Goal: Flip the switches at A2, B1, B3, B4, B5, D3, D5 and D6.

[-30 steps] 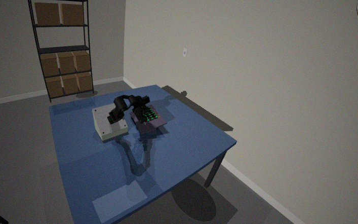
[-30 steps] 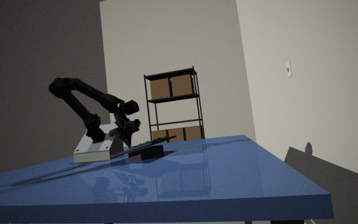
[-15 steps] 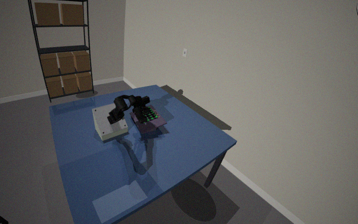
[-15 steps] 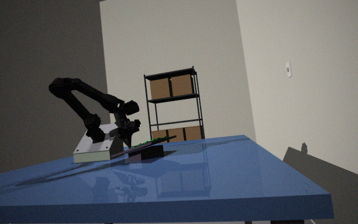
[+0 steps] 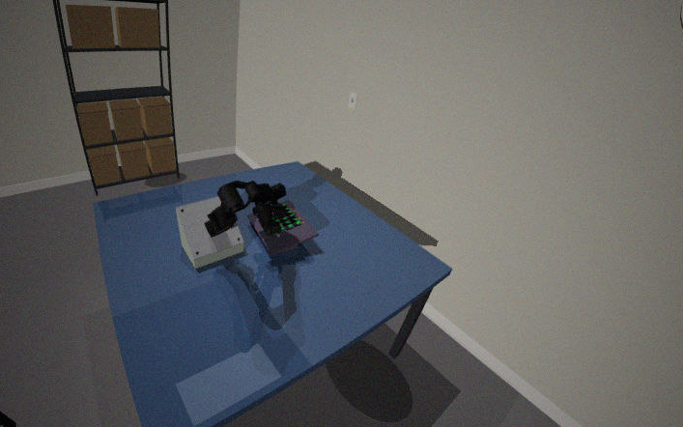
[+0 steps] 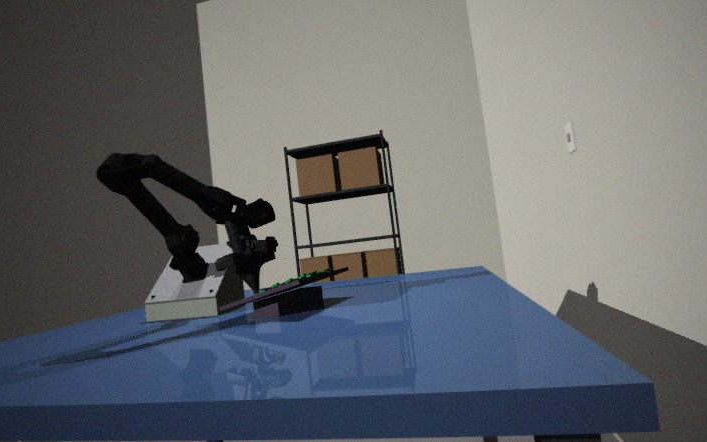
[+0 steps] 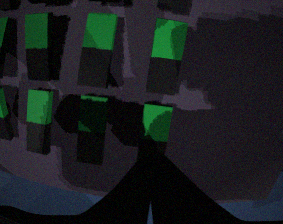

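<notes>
Top: I'm seeing the arm (image 5: 231,197) leaning over the switch panel (image 5: 281,244) (image 6: 290,285) (image 7: 227,150), centre-left on the blue table (image 5: 355,254) (image 6: 400,351).
Exterior: my gripper (image 6: 258,289) (image 7: 152,159) is pointing down at the panel, left of centre.
Wrist: closed, empty fingertips are meeting the lower end of the rightmost near-row switch (image 7: 157,122), lower centre.

Arm (image 5: 231,197) (image 6: 166,219): matte black throughout, with thick, rounded joint housings linked by long, tubular segments. Gripper (image 5: 269,225) (image 6: 257,284) (image 7: 152,159): black, its paired fingers tapering to a narrow tip. Directly above the pincer, a blocky black wrist; higher still, a bulky, rounded black housing. Fine surface markings are indistinct in shadow.
</notes>
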Controlling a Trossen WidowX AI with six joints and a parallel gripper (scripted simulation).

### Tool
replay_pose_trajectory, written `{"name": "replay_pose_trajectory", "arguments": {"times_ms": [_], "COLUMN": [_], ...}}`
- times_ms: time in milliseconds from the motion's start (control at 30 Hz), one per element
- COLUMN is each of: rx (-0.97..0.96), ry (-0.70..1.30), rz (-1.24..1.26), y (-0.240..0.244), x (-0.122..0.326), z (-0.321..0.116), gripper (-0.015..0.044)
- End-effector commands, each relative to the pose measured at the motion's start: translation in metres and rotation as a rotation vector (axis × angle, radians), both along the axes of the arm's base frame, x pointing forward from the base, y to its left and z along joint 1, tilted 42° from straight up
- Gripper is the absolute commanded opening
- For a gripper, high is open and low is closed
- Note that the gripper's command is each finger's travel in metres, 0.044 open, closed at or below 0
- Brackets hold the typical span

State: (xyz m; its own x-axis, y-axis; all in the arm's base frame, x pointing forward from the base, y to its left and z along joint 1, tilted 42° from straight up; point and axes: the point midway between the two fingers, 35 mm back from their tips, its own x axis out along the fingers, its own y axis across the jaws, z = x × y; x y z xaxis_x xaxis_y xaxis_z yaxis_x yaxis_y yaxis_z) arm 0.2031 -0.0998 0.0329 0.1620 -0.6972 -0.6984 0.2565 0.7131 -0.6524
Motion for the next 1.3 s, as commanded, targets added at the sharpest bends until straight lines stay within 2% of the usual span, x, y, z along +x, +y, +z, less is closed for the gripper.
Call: {"name": "replay_pose_trajectory", "arguments": {"times_ms": [0, 467, 733, 967, 1267], "rx": [0.003, 0.003, 0.013, 0.013, 0.016], "ry": [-0.001, -0.001, 0.018, 0.019, 0.014], "rz": [0.003, 0.003, -0.014, -0.014, -0.014], "y": [0.000, -0.001, 0.043, 0.045, 0.090], "x": [0.001, 0.001, -0.007, -0.006, 0.067], "z": [-0.001, -0.002, 0.042, 0.044, 0.025], "gripper": [0.0000, 0.0000, 0.0000, 0.0000, 0.0000]}}
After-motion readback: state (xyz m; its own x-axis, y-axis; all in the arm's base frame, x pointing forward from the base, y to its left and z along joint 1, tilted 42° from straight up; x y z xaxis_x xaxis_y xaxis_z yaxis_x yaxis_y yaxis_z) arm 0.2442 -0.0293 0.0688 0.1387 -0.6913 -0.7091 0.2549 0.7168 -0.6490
